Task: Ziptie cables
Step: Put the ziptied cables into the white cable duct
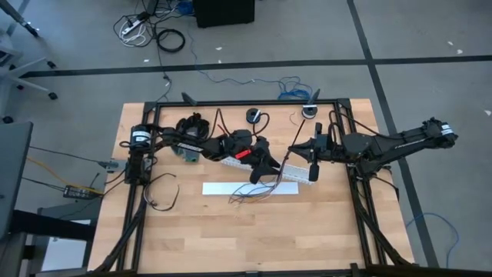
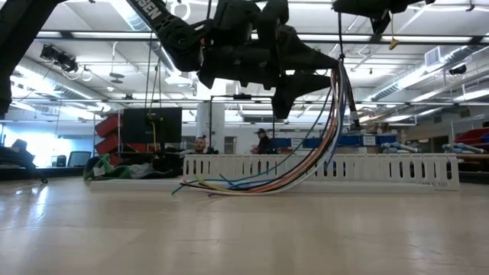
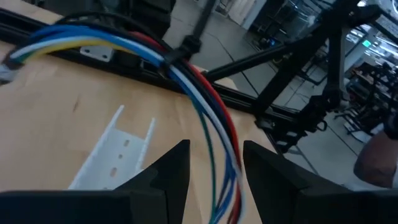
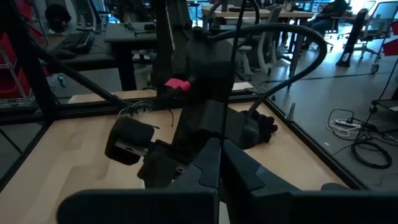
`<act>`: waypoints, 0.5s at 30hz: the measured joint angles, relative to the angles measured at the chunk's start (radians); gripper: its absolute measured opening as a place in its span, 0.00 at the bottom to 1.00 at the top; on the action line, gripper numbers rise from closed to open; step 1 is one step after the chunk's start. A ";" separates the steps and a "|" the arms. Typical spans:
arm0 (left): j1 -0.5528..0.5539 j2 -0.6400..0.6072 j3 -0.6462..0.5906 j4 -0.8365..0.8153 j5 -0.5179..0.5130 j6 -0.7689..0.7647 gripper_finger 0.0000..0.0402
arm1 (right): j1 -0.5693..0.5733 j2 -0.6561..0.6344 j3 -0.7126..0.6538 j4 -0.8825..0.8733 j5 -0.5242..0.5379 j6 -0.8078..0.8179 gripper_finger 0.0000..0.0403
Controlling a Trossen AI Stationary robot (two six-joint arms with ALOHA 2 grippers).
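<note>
A: From above, what is in the white slotted duct [image 1: 250, 188]?

B: I cannot tell; the cables [image 1: 265, 178] cross its 3 o'clock half, loose ends fanning toward 7 o'clock on the bench [image 1: 254, 231]. The left hand [image 1: 265, 171] reaches in from 9 o'clock, the right hand [image 1: 314, 163] from 3 o'clock.

A: And at bench height?

B: The cables [image 2: 321, 130] hang from above and curve down to the bench [image 2: 244, 229] before the duct [image 2: 321, 166].

A: The left wrist camera?

B: The left hand [image 3: 214, 168] is partly open, coloured cables [image 3: 211, 124] running between its fingers [image 3: 168, 171].

A: The right wrist camera?

B: The right hand [image 4: 221, 165] is pressed closed on the thin dark tail of a zip tie.
</note>
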 joint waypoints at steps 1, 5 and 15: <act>-0.001 0.000 0.000 0.000 -0.004 -0.010 0.35 | 0.000 0.000 0.000 0.001 0.000 -0.003 0.00; -0.004 0.000 0.000 0.001 -0.006 -0.013 0.35 | 0.000 0.000 0.000 0.005 0.000 -0.008 0.00; -0.013 0.000 0.000 0.039 -0.021 -0.020 0.35 | -0.033 0.063 0.000 0.065 0.005 -0.024 0.00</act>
